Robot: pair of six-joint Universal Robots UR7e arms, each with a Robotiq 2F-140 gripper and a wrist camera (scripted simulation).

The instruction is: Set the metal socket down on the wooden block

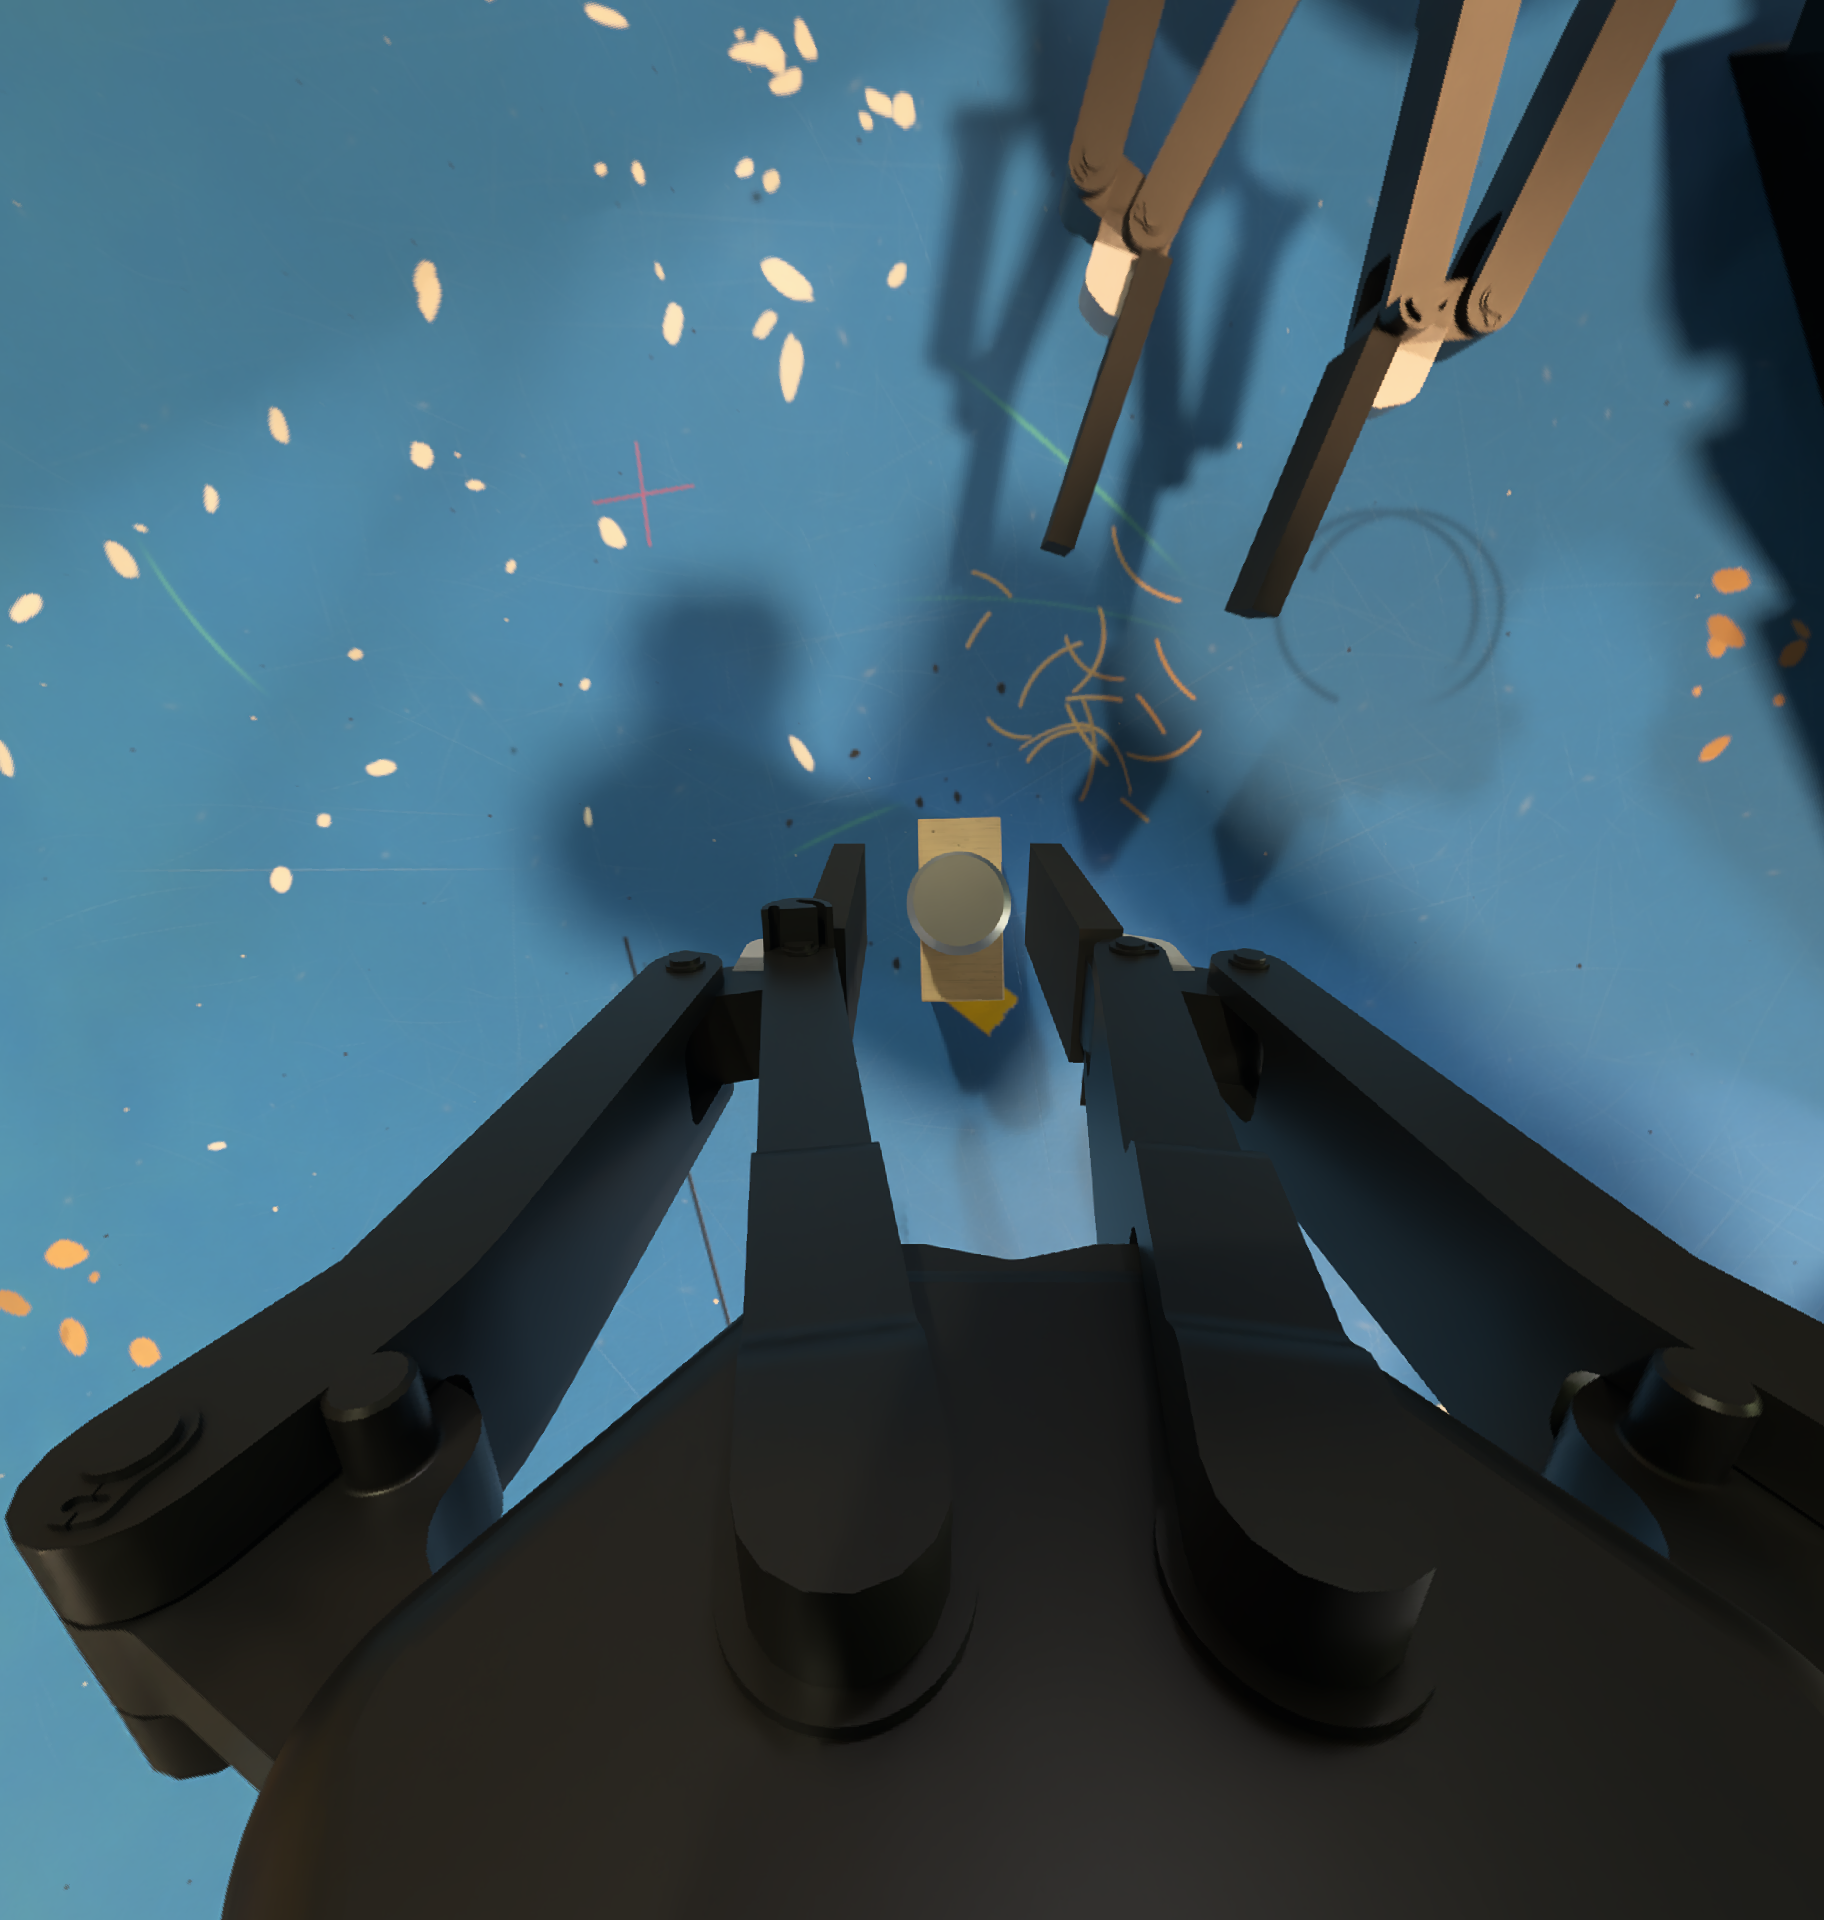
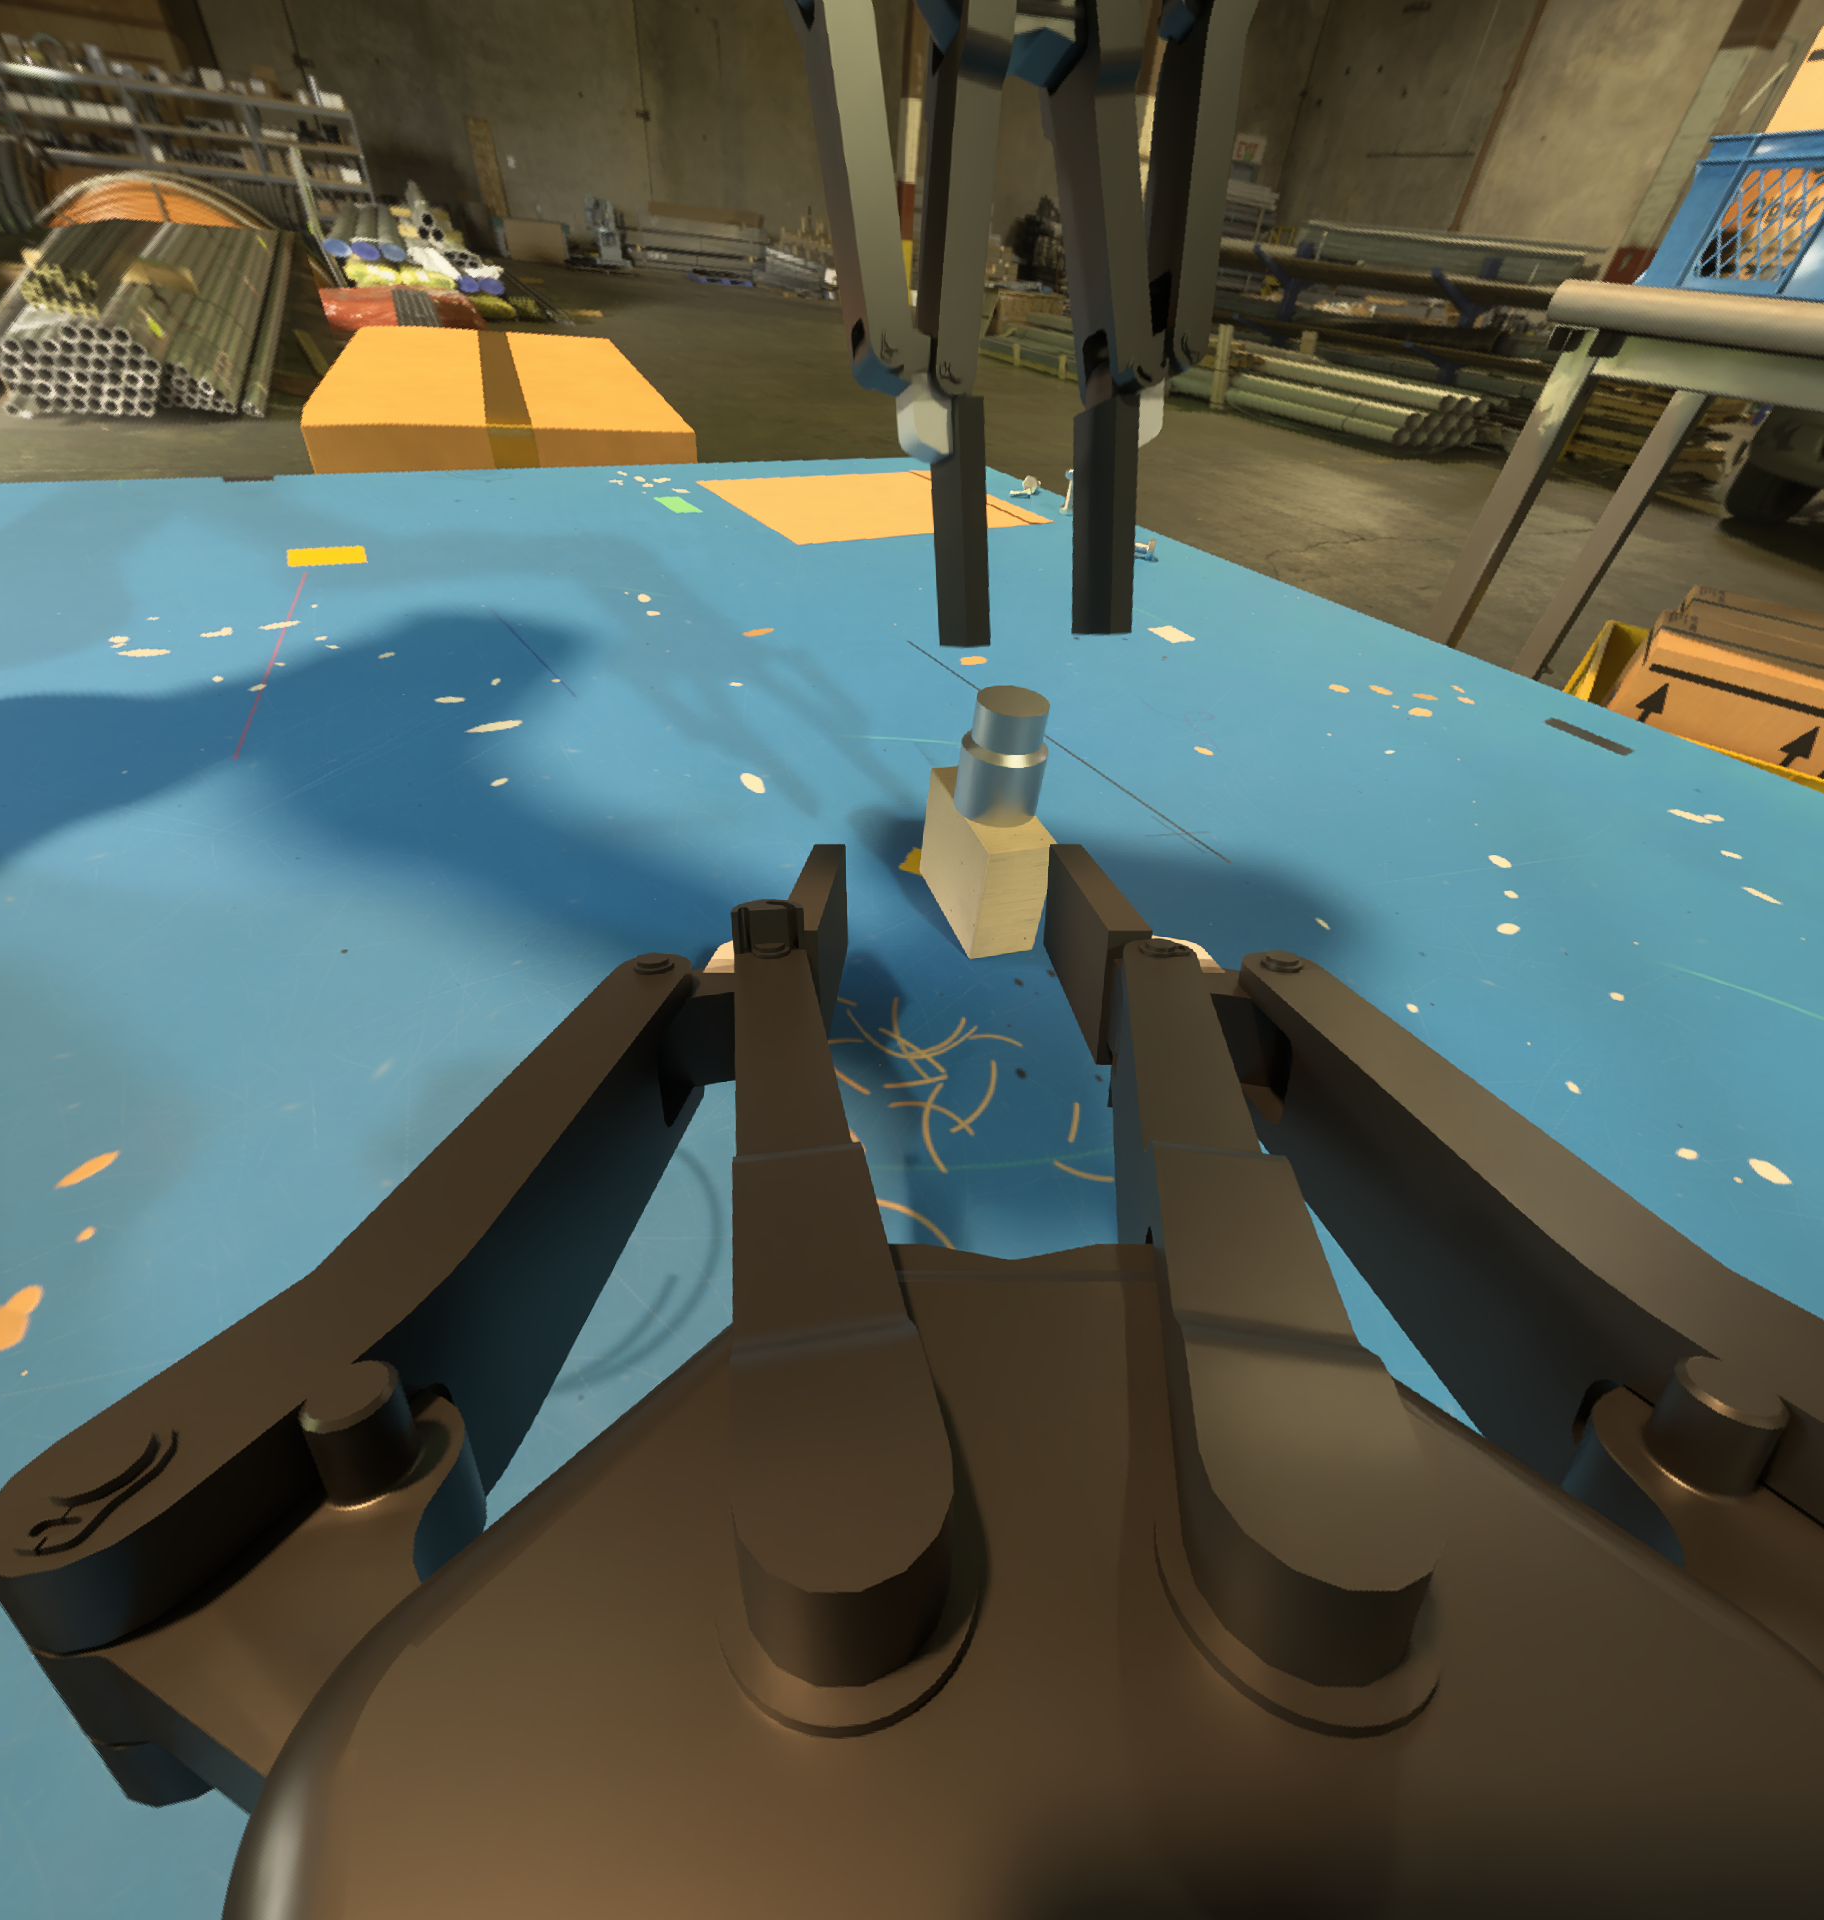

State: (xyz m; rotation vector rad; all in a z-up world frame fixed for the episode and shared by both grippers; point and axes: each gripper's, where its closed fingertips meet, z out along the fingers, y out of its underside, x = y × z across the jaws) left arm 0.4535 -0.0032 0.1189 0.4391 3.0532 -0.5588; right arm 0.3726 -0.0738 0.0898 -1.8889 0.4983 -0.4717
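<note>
The stepped metal socket (image 2: pixel 1003 769) stands upright on the pale wooden block (image 2: pixel 991 894) on the blue table. In the left wrist view I look straight down on the socket's round top (image 1: pixel 958 902) with the block (image 1: pixel 960 977) under it. My left gripper (image 1: pixel 947 878) is open and empty. It hangs right above the socket, and in the right wrist view (image 2: pixel 1033 629) a clear gap shows below its fingertips. My right gripper (image 2: pixel 946 883) is open and empty, low over the table just in front of the block. It also shows in the left wrist view (image 1: pixel 1157 575).
A yellow tape patch (image 1: pixel 986 1013) pokes out from under the block. Curled wood shavings (image 2: pixel 929 1070) lie under my right gripper. A flat cardboard sheet (image 2: pixel 856 504) and small bolts (image 2: pixel 1069 488) lie near the far table edge. A cardboard box (image 2: pixel 492 400) stands beyond the edge.
</note>
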